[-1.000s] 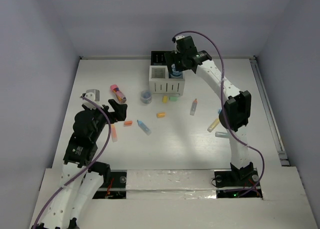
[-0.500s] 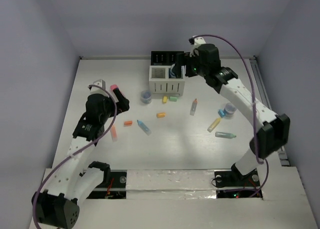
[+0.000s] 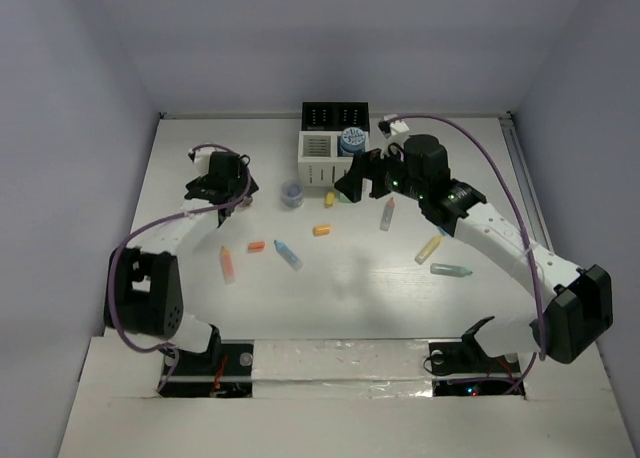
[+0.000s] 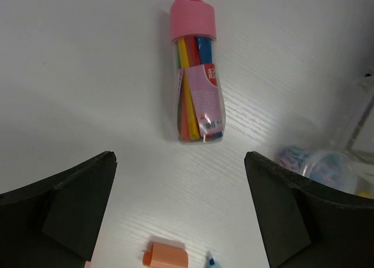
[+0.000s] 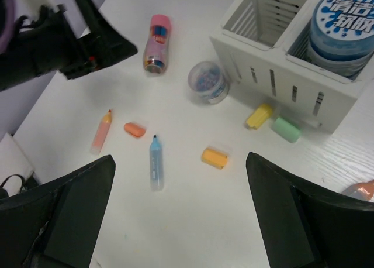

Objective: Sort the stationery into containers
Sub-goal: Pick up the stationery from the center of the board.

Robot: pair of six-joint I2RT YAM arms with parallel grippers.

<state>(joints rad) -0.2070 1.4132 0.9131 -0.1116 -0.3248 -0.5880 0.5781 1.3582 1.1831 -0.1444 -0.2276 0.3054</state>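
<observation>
**Overhead view.** We see the four-compartment organiser [image 3: 316, 168] at the far middle of the table [image 3: 350, 308], its two black bins behind its two white slatted ones. A blue-white roll [image 3: 352, 140] stands in the right white bin. The left gripper [image 3: 228, 186] hangs over the far left of the table, and the right gripper [image 3: 358, 183] hangs just in front of the organiser. Loose on the table lie a clear round tub [image 3: 292, 192], a yellow stub [image 3: 330, 198], an orange stub [image 3: 322, 230], a smaller orange stub [image 3: 256, 246], a blue marker [image 3: 288, 255], a pale orange marker [image 3: 226, 264], an orange-capped pen [image 3: 387, 214], a yellow marker [image 3: 428, 248] and a greenish tube [image 3: 451, 270]. **Left wrist view.** The jaws stand wide with nothing between them. Beyond their tips lies a pink-capped tube [image 4: 196, 75] of coloured pens, apart from both fingers. The tub, at the right edge, seems to hold coloured clips, though it is blurred here. **Right wrist view.** These jaws too are spread wide and carry nothing, above the scattered stubs. A green stub [image 5: 286, 129] lies just beside the yellow one, near the organiser's front wall.
</observation>
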